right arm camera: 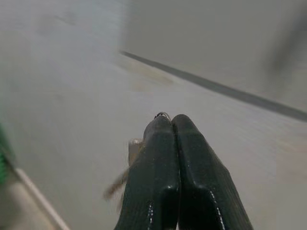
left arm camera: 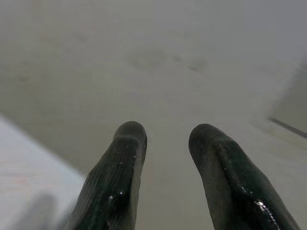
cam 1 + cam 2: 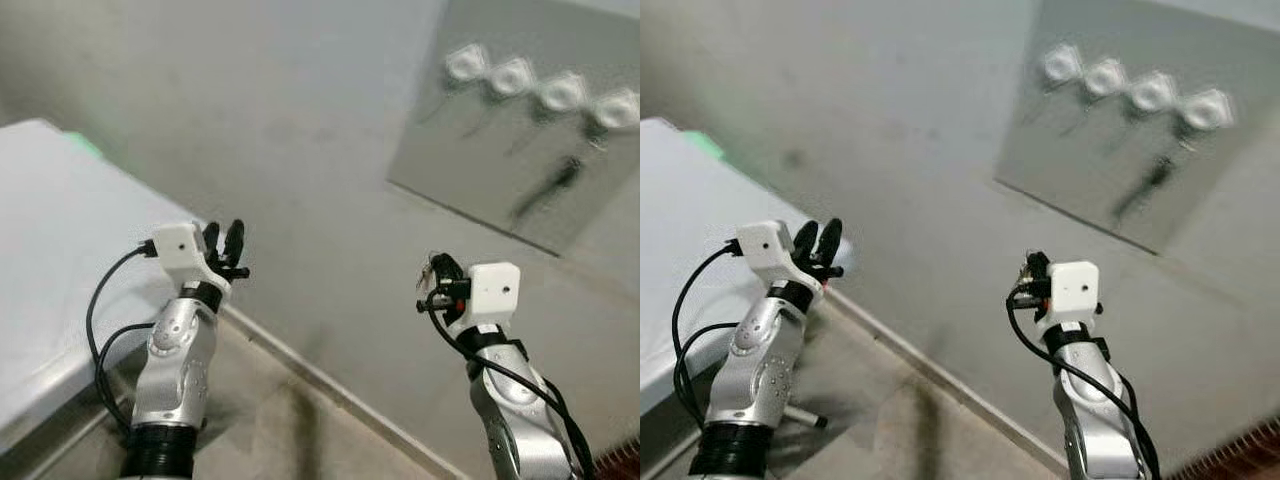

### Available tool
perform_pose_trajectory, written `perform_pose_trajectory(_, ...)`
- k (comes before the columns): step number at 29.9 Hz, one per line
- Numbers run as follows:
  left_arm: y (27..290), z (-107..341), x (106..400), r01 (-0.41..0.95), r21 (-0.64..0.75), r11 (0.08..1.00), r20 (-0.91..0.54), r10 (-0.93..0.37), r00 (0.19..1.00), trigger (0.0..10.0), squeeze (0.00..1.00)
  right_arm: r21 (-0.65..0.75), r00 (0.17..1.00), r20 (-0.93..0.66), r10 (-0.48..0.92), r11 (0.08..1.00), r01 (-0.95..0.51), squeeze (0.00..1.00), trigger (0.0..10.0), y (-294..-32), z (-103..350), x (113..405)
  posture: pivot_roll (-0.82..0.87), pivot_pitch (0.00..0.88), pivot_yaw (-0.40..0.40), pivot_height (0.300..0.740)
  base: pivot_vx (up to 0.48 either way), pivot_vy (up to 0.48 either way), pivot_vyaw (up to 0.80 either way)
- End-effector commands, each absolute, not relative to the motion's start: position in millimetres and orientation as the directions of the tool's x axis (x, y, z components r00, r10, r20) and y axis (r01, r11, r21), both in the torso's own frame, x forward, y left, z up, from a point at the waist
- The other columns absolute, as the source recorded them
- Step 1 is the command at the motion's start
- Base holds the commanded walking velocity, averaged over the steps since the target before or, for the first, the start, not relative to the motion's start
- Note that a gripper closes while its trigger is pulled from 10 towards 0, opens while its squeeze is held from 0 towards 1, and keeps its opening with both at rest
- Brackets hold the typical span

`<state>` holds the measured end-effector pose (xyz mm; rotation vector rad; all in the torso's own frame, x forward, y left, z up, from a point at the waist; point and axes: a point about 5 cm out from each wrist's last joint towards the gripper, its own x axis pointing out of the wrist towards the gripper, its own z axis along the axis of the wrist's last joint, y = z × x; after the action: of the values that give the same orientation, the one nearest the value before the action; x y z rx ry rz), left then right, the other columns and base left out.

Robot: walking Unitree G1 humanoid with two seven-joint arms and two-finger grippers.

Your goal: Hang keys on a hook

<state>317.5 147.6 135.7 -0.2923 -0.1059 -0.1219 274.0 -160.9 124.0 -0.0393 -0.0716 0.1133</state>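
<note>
Keys [image 1: 135, 149] pinched in the right gripper [image 1: 171, 120]
Blurred white hooks [image 3: 540, 85] sit in a row on a wall panel, well apart above.

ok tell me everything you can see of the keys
The keys are pinched in the shut right pincer, raised before a pale wall. Little shows: a small metal ring at the fingertips and a blurred pale metal piece hanging beside the left finger. From the head, they are a small dark glinting cluster. Only the fingers touch them.
</note>
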Motion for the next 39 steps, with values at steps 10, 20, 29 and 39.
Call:
perform_pose_trajectory(10,131,131,316,0.15,-0.283,0.947,0.072,-0.135,0.988,10.0,0.0,-0.004,0.992,0.071,0.1,0.995,-0.1,0.0,10.0,-166,127,274,0.09,0.0,-0.077,0.74,0.0,0.0,-0.42)
perform_pose_trajectory(20,125,126,314,0.15,-0.28,0.948,0.029,-0.148,0.989,10.0,0.0,0.053,0.999,-0.004,0.036,0.998,-0.036,0.0,10.0,-172,120,276,0.09,0.0,-0.074,0.74,0.0,0.0,0.0)
perform_pose_trajectory(29,124,126,313,0.158,-0.27,0.95,0.026,-0.157,0.987,10.0,0.0,0.08,0.996,0.021,0.091,0.993,-0.092,0.0,10.0,-169,123,274,0.09,0.0,-0.074,0.74,0.0,0.0,0.0)
perform_pose_trajectory(39,124,131,311,0.216,-0.214,0.953,0.066,-0.206,0.976,10.0,0.0,0.073,0.992,0.052,0.117,0.99,-0.12,0.0,10.0,-167,127,270,0.09,0.0,-0.071,0.74,0.0,0.0,0.0)
